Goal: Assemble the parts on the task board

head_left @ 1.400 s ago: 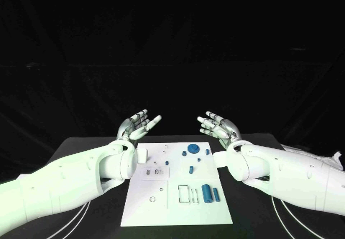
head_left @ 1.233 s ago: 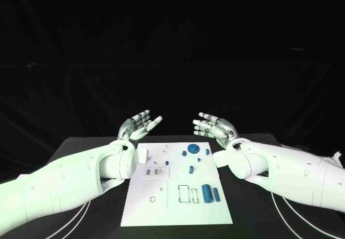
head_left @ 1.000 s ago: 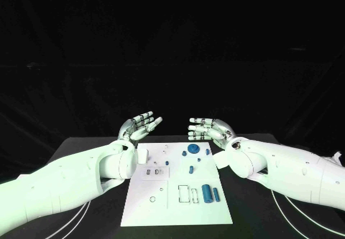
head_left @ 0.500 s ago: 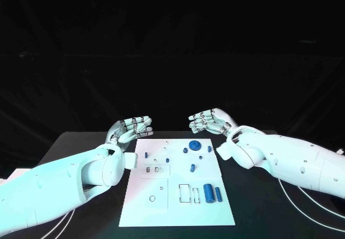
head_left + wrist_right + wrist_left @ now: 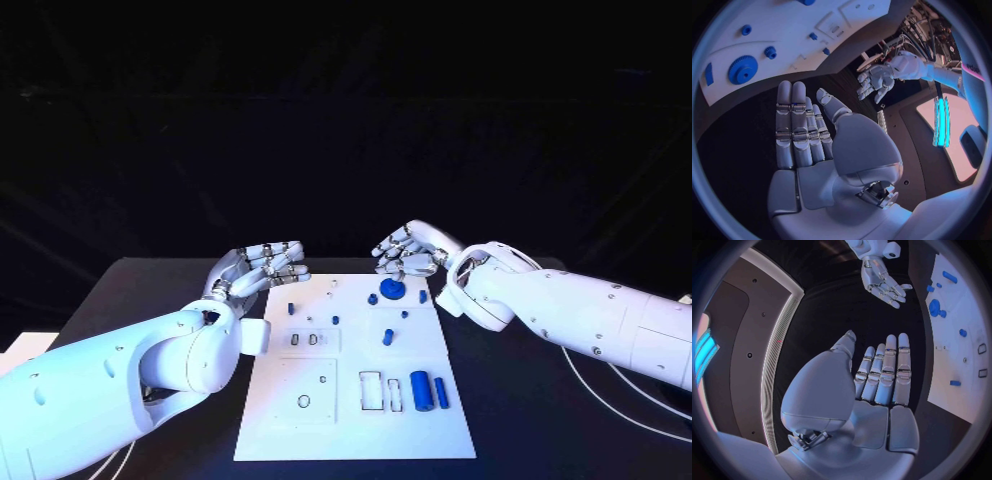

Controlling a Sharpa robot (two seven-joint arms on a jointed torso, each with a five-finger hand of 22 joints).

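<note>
Both hands hover empty at the far end of the task board, with no part picked up yet.

Your left hand (image 5: 264, 266) hangs over the far left corner of the task board (image 5: 320, 420), fingers straight and side by side in its wrist view, holding nothing. Your right hand (image 5: 410, 250) is just beyond the blue gear (image 5: 391, 288), fingers extended and empty; from the head view they look slightly curled, though that angle is hard to read. The blue cylinder (image 5: 421, 390) lies on the board well back from both hands, toward your body, beside the rectangular slots (image 5: 371, 390). This looks like the approach step: next, you likely need to lower one hand onto a chosen part and close on it.
</note>
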